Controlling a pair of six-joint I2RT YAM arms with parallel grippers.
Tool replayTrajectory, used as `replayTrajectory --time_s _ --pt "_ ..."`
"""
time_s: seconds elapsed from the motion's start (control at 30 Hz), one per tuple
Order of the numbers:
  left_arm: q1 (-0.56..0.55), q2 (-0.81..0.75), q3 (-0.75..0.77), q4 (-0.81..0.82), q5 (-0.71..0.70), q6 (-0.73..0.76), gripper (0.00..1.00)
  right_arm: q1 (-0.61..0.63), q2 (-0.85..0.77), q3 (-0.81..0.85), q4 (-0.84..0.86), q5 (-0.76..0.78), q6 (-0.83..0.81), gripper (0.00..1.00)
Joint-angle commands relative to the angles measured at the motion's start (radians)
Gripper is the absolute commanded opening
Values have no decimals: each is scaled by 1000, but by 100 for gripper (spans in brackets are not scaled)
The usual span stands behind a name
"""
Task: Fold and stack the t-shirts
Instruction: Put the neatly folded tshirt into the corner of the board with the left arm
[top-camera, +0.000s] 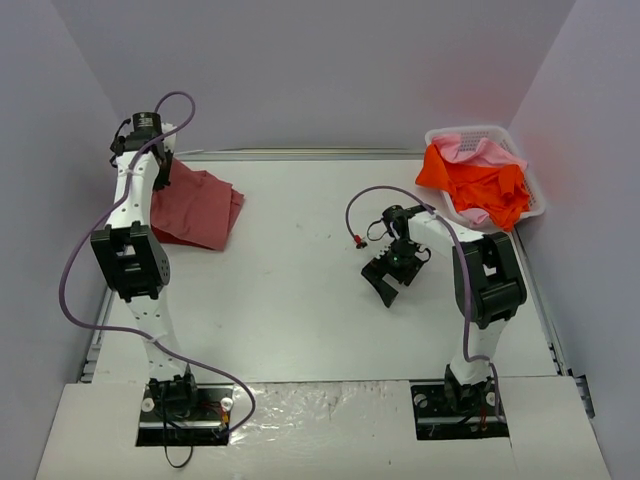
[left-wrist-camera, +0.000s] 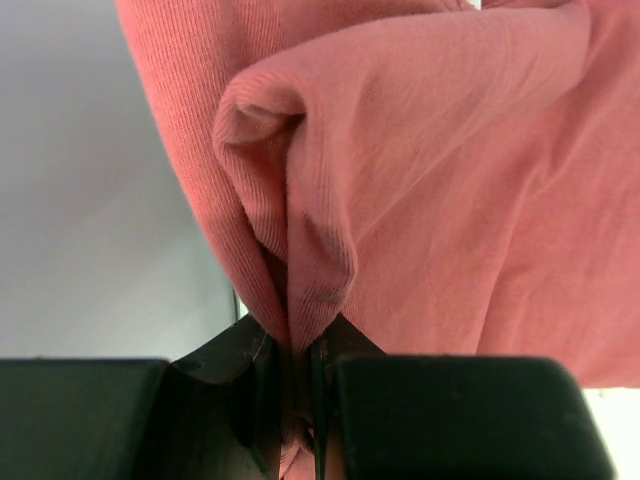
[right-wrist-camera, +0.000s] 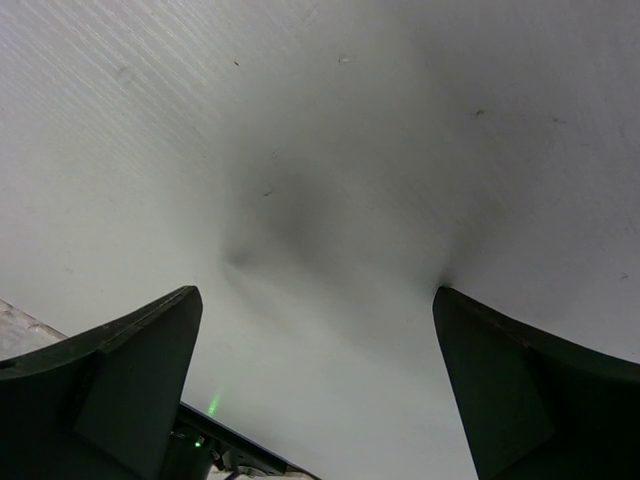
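A muted rose-red t-shirt (top-camera: 200, 210) lies folded at the table's far left. My left gripper (top-camera: 160, 170) is at its far left corner, shut on a pinched fold of the rose-red cloth (left-wrist-camera: 300, 270); the cloth fills the left wrist view. An orange t-shirt (top-camera: 480, 185) and a light pink t-shirt (top-camera: 470, 152) are heaped in the white basket (top-camera: 535, 195) at the far right. My right gripper (top-camera: 385, 282) hangs open and empty over bare table right of centre; its fingers (right-wrist-camera: 120, 380) stand wide apart above the white surface.
The white lattice basket stands against the right wall. Grey walls close in on the left, back and right. A foil-covered strip (top-camera: 320, 410) runs along the near edge between the arm bases.
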Motion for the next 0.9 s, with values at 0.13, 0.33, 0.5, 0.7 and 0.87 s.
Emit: replayTrajectory --time_s 0.13,0.33,0.5,0.7,0.87 --pt "46 -27 -83 192 -46 45 42 -31 149 -79 29 12 -24 100" --pt "44 -37 0 224 -147 83 50 -43 120 -76 13 -10 -38 100" --pt "44 -90 71 159 -190 85 54 -61 97 -78 17 -9 -42 100" --pt "40 -306 -95 100 -14 -30 54 -72 -28 -34 11 -37 -38 100" --pt "29 -631 -481 163 216 -156 58 -74 -144 75 -12 -111 -18 100"
